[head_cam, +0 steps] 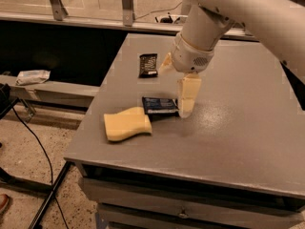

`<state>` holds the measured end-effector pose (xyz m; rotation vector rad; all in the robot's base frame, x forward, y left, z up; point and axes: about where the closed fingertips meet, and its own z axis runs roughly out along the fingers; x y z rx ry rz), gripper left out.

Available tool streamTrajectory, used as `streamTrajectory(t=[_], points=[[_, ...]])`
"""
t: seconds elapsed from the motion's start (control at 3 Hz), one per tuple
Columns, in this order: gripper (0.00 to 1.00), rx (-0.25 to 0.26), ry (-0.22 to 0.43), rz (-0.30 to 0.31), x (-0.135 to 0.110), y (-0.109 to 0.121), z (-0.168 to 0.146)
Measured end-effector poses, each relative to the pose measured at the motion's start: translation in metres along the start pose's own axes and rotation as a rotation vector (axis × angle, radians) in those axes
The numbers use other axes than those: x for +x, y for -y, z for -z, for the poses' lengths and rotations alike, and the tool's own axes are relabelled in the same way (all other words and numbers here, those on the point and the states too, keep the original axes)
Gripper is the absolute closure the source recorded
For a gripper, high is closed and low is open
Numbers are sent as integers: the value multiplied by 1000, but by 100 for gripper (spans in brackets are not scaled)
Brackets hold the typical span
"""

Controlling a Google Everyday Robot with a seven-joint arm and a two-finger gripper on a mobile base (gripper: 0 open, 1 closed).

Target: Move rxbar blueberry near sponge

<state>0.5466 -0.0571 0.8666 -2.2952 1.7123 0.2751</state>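
Observation:
The rxbar blueberry [159, 105], a dark navy wrapper with pale lettering, lies flat on the grey table [238, 128]. Its left end almost touches the top right corner of the pale yellow sponge [126, 124]. My gripper [177, 97] hangs just right of the bar. One cream finger [188, 95] points down with its tip at the bar's right end, and the other finger [166, 64] is spread away to the upper left. The gripper looks open, with the bar resting on the table.
A shorter black-brown wrapper [148, 65] lies farther back on the table, left of my wrist. The sponge sits close to the table's left front edge. A low shelf with a crumpled white packet [32, 76] stands left of the table, and cables run over the floor.

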Motion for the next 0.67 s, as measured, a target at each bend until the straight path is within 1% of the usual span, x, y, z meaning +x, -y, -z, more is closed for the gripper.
streamTrajectory(t=[0.33,0.67], points=[[0,66,48,-73,42,7,18],[0,66,48,-73,42,7,18]])
